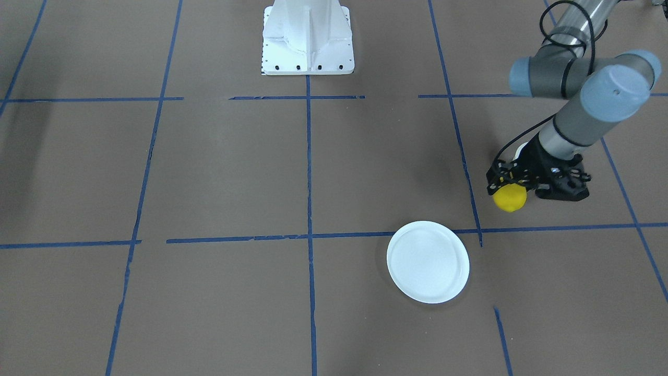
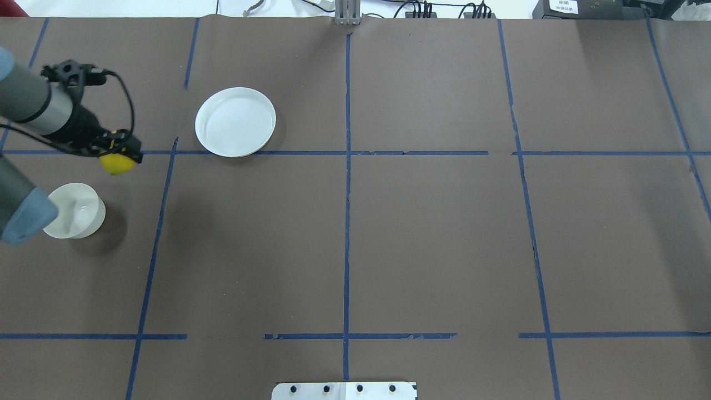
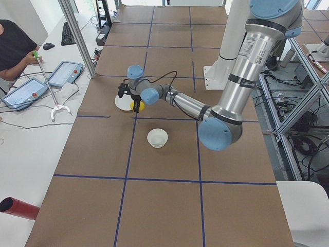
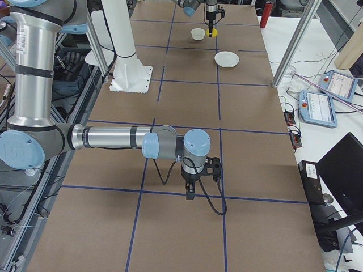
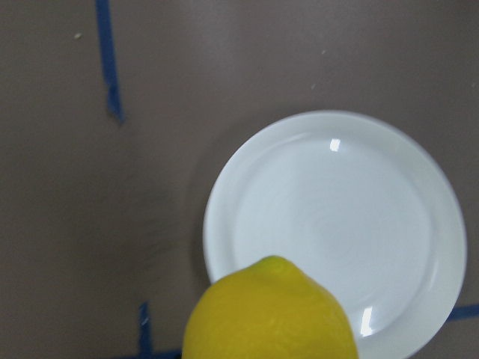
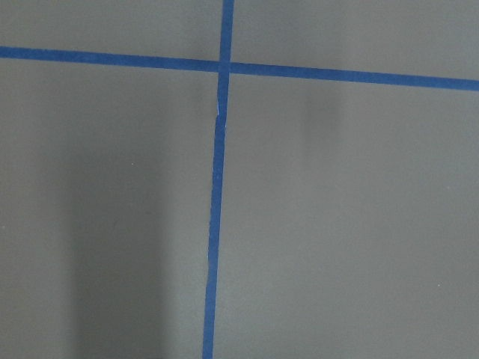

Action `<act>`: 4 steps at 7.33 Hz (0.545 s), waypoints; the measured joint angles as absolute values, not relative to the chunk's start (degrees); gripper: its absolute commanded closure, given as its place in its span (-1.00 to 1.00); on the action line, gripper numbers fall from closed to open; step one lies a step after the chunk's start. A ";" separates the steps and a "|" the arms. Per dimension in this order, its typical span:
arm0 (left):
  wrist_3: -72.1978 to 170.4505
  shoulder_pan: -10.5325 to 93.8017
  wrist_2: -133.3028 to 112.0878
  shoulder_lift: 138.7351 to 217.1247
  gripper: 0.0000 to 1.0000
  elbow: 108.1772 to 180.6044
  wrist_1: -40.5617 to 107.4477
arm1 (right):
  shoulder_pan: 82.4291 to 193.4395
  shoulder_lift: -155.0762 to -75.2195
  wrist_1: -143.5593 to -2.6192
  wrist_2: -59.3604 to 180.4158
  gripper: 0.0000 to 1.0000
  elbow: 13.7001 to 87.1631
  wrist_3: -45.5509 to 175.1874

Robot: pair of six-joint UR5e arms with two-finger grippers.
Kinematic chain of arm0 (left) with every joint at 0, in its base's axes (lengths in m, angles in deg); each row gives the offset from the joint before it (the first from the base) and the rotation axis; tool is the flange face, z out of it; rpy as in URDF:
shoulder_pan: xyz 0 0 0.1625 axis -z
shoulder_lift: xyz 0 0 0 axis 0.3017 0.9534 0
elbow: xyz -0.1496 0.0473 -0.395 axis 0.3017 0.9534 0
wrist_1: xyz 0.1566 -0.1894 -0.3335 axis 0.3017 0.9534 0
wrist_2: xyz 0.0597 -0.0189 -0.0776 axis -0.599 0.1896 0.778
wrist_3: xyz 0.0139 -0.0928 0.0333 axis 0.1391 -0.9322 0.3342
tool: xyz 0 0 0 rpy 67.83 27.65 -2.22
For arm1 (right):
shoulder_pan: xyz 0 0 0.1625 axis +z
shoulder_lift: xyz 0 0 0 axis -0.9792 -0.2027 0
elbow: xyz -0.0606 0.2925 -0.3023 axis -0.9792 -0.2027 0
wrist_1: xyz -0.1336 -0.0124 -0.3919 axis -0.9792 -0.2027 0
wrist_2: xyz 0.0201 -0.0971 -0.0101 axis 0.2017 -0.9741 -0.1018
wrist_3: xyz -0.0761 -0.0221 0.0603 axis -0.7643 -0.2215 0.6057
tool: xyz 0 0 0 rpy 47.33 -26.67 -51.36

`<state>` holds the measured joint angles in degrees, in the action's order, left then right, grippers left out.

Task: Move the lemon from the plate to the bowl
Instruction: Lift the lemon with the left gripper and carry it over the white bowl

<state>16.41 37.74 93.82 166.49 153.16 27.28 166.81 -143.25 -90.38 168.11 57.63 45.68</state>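
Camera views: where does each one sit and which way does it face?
Front-facing: across the table, facing the base; left gripper holds lemon.
Overhead: behind robot, looking down; left arm, plate, bowl.
Exterior left: table end; left arm near.
Exterior right: opposite end; right gripper near.
Left wrist: looks down past lemon onto plate.
Right wrist: down at taped table; no body.
Shared: front-facing and overhead both show plate and lemon.
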 measured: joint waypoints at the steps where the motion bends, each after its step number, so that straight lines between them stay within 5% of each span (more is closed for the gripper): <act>1: 16.38 37.69 93.82 159.47 1.00 156.98 27.17 | 166.81 -143.25 -90.39 168.11 -1.00 57.63 45.68; 4: 11.44 34.70 93.84 155.79 1.00 156.82 27.46 | 166.81 -143.25 -90.38 168.11 -1.00 57.63 45.68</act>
